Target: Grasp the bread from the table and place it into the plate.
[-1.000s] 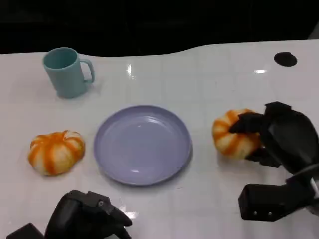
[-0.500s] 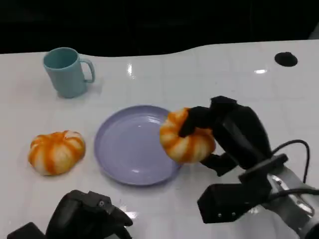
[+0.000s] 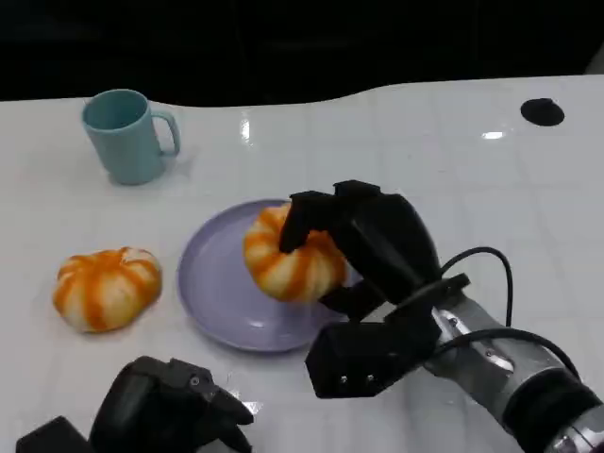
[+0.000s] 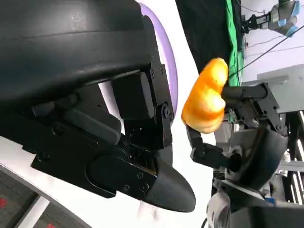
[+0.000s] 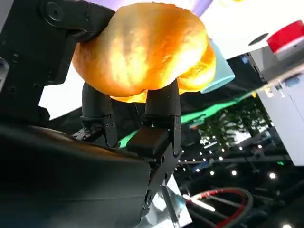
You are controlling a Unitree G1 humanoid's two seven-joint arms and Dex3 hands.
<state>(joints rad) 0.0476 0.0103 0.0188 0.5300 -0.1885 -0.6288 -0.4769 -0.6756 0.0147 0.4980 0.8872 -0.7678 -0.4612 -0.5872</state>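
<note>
The right hand [image 3: 363, 250] holds the bread [image 3: 288, 253] over the plate [image 3: 219, 283], its fingers [image 3: 307, 215] curled over the top of the bun and hiding the bun's right side. From the head view it is hard to tell whether the bread touches the plate or hangs just above it; the left wrist view shows the bread [image 4: 205, 97] apart from the plate's purple rim [image 4: 167, 57], pinched between black fingers [image 4: 247, 92]. In the right wrist view the bread [image 5: 142, 50] fills the top, clamped by the fingers [image 5: 161, 107].

The left hand [image 3: 170, 411] sits at the near left edge, cut off by the frame, holding nothing; whether its fingers are spread or curled I cannot tell.

A second bread [image 3: 106, 288] lies on the counter [image 3: 453, 170] left of the plate, close beside it. A teal mug [image 3: 125, 135] stands at the far left. A small black disc [image 3: 542, 111] lies at the far right. The counter is white and glossy with a faint grid; behind it the room is dark.
</note>
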